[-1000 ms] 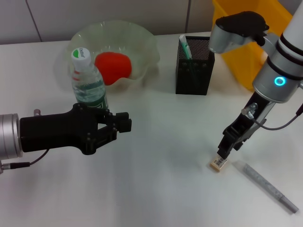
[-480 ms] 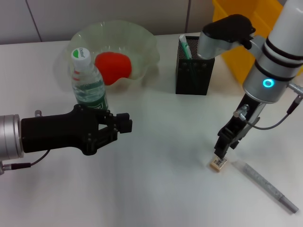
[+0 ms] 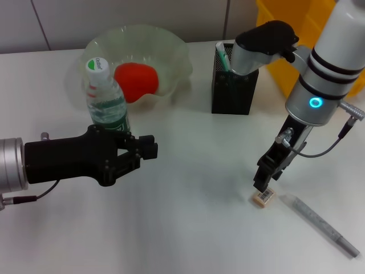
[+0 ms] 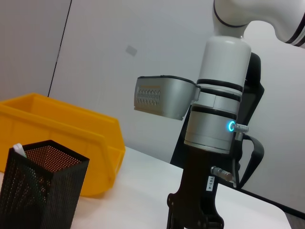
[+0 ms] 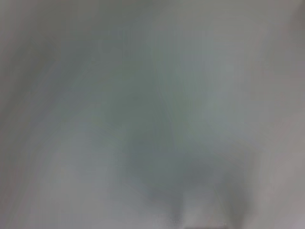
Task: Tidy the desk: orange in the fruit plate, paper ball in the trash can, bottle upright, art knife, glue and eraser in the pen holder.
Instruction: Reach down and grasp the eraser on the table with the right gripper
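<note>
My right gripper [image 3: 263,182] points down, its tip just above the left edge of the small tan eraser [image 3: 263,197] lying on the table. The grey art knife [image 3: 322,225] lies to the eraser's right. The black mesh pen holder [image 3: 234,80] stands behind, with a white and green stick [image 3: 222,56] in it. The bottle [image 3: 106,100] stands upright. The orange [image 3: 136,81] lies in the clear fruit plate [image 3: 177,54]. My left gripper [image 3: 148,146] hovers empty in front of the bottle, shut. No paper ball shows.
A yellow bin [image 3: 302,40] stands at the back right, behind the right arm; it also shows in the left wrist view [image 4: 66,138] beside the pen holder [image 4: 38,191]. The right wrist view shows only grey blur.
My right arm has swung a little to the left, and its gripper tip has slid from over the eraser to its left edge. The eraser and the left arm have not moved.
</note>
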You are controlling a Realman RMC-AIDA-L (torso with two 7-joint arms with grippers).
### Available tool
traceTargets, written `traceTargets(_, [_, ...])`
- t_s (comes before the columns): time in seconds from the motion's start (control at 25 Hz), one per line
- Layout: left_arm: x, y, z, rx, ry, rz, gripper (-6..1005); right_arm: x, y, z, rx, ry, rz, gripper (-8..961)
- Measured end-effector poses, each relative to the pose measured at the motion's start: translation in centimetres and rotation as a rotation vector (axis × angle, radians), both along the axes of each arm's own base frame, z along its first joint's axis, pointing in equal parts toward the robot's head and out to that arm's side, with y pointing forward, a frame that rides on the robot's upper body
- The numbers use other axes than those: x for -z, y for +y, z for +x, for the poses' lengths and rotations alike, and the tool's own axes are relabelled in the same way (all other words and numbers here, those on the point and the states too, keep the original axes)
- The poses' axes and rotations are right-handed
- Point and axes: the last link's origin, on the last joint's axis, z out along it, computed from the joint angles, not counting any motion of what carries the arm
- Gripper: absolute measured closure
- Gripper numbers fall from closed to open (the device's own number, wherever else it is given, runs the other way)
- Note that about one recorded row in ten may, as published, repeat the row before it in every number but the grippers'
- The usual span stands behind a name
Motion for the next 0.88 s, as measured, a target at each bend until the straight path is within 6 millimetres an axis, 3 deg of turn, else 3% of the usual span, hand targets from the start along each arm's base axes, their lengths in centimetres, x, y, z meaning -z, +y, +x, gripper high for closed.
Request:
traceTargets(0.32, [-1.0, 0.4, -0.1, 0.002, 0.001, 0.031, 861, 0.1, -0.1, 0.1, 0.005, 0.002, -0.006, 456])
traceTargets(0.6, [-3.7, 0.9, -1.7, -0.042, -0.009, 0.105, 861, 0.2, -0.2, 0.1, 0.008, 0.004, -0.008, 447])
traceTargets(0.88, [-4.5, 0.5, -2.4, -0.061, -0.02, 0.118, 861, 0.5, -0.3, -0.2, 0.012, 0.002, -0.029, 439])
